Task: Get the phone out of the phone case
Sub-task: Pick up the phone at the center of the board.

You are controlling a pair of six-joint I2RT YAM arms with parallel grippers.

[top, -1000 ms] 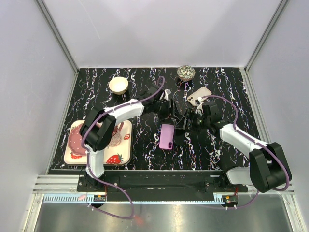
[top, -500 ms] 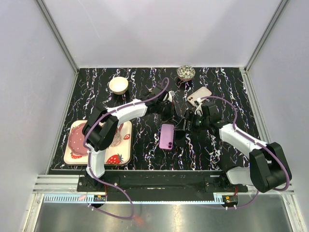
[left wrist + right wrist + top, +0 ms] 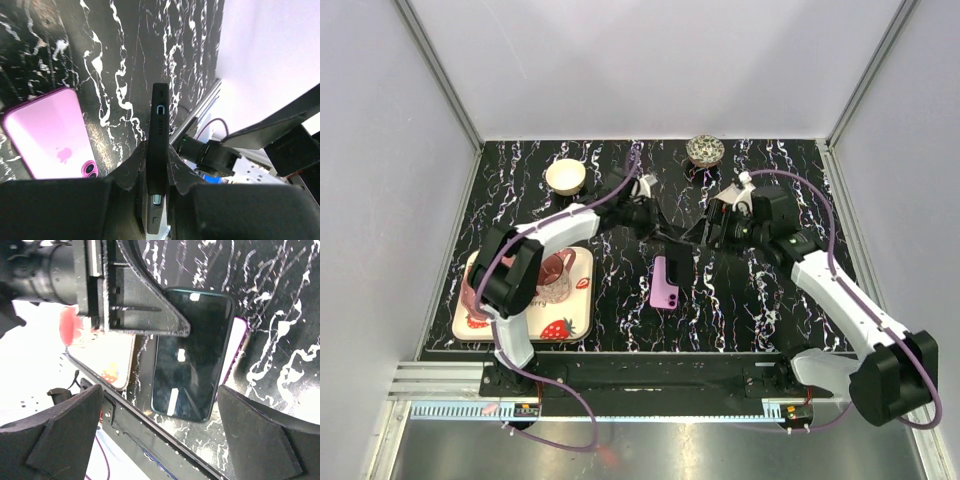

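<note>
My left gripper (image 3: 670, 235) (image 3: 157, 156) is shut on one edge of a dark phone case (image 3: 686, 239) (image 3: 160, 125) and holds it edge-on above the table. The case's broad face (image 3: 192, 352) looks glossy and dark with a teal rim. I cannot tell whether anything sits inside it. Below it a purple phone (image 3: 667, 283) (image 3: 50, 130) (image 3: 239, 342) lies back up on the marbled table. To the right of the case, my right gripper (image 3: 712, 231) (image 3: 165, 432) stands wide open, its fingers (image 3: 262, 437) off the case and holding nothing.
A strawberry-print tray (image 3: 575, 322) with a pink glass (image 3: 556, 272) and a plate sits front left. A cream bowl (image 3: 565, 176) and a patterned bowl (image 3: 704, 150) stand at the back. A pale phone (image 3: 724, 199) lies mostly hidden under the right wrist.
The left gripper closed on the dark case and kept it. The right gripper opened wider and moved upward, off the case. The purple phone stayed put.
</note>
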